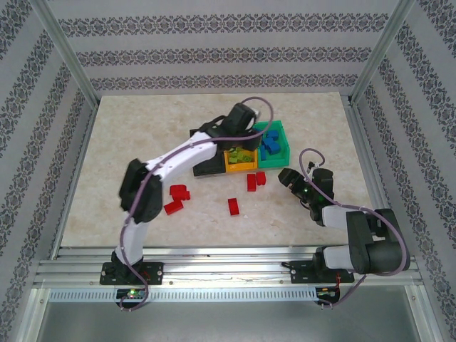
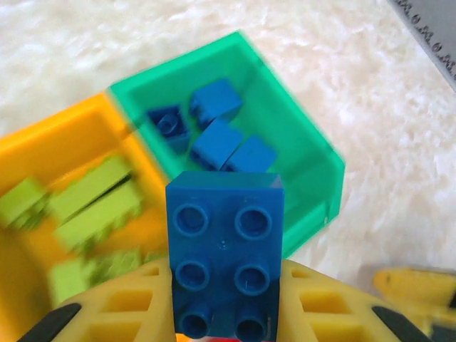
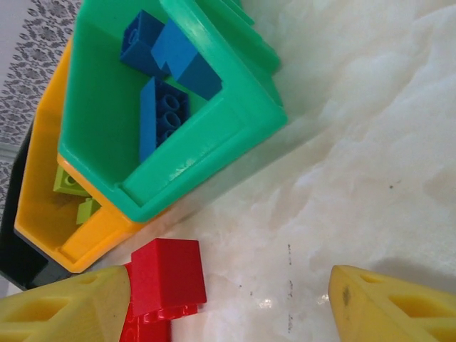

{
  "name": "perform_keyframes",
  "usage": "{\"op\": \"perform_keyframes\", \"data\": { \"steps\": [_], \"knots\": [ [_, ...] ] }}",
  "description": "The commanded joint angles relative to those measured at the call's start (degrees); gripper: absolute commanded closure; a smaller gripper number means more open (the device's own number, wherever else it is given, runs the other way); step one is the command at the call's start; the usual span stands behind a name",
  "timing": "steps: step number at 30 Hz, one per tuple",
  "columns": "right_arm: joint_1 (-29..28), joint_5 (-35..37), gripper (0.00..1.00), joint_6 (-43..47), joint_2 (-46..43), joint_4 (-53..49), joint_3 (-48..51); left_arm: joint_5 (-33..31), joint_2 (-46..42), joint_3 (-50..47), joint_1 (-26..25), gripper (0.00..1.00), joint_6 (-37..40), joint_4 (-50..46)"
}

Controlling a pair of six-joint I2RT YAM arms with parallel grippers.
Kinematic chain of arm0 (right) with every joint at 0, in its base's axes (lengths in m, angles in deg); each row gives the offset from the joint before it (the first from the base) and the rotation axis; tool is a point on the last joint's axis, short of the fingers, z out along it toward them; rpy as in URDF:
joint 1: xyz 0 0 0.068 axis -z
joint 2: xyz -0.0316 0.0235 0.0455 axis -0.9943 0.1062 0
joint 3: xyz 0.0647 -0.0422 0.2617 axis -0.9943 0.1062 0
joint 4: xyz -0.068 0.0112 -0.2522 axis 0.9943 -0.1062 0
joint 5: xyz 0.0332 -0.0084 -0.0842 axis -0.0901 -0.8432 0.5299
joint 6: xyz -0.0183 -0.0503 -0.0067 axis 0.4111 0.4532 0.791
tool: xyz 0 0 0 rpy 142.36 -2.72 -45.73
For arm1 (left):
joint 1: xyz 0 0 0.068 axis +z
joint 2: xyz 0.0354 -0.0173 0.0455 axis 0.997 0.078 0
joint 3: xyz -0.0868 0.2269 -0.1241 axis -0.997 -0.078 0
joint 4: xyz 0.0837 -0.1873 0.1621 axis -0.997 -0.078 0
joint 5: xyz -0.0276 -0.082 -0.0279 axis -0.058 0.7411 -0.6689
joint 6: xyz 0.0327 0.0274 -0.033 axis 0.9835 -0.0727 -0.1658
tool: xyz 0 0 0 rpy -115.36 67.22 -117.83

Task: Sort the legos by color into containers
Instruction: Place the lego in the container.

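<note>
Between fingers of the left gripper (image 2: 226,313) — a blue brick (image 2: 224,242), clamped, hovering by the green bin (image 2: 317,167), other blues inside. Drop step: next needs centring over it, then release. Right gripper (image 3: 231,306) gapes beside a red brick (image 3: 167,274) on the table (image 3: 356,142).

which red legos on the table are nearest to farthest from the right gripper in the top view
1. red pair, just to the left of the right gripper.
2. single red lego, mid-table, farther left and nearer the arm bases.
3. two red legos, far left beside the left arm; too close to rank against each other.
</note>
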Motion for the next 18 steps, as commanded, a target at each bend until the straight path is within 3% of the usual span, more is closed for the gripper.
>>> {"op": "perform_keyframes", "data": {
  "steps": [1,4,7,11,14,18],
  "knots": [
    [0.7,-0.3,0.26,0.2,-2.2,1.6,0.2,0.9,9.1,14.2,-0.6,0.75,3.4,-10.7],
    [0.6,0.0,0.26,0.6,-3.3,1.5,0.5,1.7,17.8,27.6,-1.4,0.75,4.9,-16.7],
    [0.7,0.8,0.26,0.9,-3.5,0.7,0.4,1.4,23.6,37.1,-1.6,0.66,5.1,-21.3],
    [0.6,0.2,0.26,0.8,-3.1,1.6,0.2,1.3,23.4,36.7,-1.7,0.45,4.6,-21.5],
    [0.6,0.2,0.26,0.6,-2.4,1.6,-0.1,0.6,21.2,34.4,-2.1,0.35,6.4,-20.9],
    [0.6,-0.6,0.26,0.2,-2.2,2.3,0.0,-1.9,16.5,28.3,-2.9,0.33,7.6,-20.2]
  ]
}}
